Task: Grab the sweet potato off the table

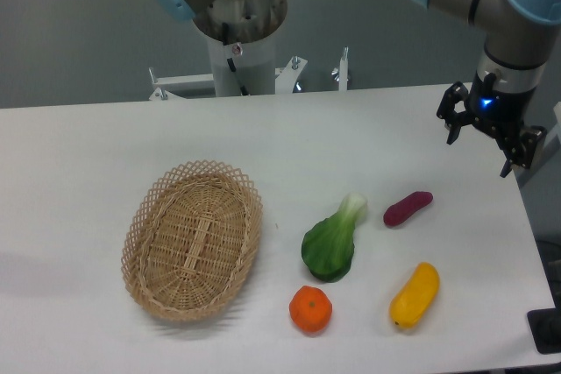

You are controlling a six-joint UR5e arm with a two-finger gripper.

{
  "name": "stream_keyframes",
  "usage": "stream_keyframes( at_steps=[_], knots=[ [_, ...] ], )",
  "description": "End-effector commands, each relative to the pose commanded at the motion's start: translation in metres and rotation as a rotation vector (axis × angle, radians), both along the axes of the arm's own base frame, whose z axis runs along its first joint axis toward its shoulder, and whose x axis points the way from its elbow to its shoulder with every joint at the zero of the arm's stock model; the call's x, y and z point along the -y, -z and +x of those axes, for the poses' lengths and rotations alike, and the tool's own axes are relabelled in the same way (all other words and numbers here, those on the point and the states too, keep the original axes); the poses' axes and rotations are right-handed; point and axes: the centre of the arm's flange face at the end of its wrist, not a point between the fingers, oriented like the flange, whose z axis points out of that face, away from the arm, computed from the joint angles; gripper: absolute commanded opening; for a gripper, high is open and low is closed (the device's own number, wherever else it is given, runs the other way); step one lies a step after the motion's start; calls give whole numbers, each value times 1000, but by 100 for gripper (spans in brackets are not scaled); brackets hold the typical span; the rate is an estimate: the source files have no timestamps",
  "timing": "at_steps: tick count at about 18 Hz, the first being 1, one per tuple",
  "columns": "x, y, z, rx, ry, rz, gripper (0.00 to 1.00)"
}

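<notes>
White worktop (pixel 79 155) is carrying a sweet potato (pixel 408 208) lying right of bok choy (pixel 333 243). Wicker basket (pixel 193 239) is sitting empty at lower left. Hand (pixel 490 141) is hanging open, holding nothing, at upper right.

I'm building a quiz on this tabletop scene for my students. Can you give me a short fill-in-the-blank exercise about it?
1. The wicker basket holds ____ items.
2. The sweet potato lies on the table, to the image-right of the ____.
3. The gripper hangs above the table with its fingers ____, holding nothing.
4. The yellow vegetable lies to the image-right of the round ____ fruit.

Missing words: no; bok choy; open; orange
</notes>
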Motion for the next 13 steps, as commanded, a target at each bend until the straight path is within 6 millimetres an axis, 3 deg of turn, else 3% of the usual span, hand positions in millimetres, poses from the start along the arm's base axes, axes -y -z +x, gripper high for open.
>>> stream_keyframes(
  at_steps=[7, 13],
  knots=[
    [-2, 21, 5, 29, -7, 5, 100],
    [-1, 68, 17, 5, -6, 11, 100]
  ],
)
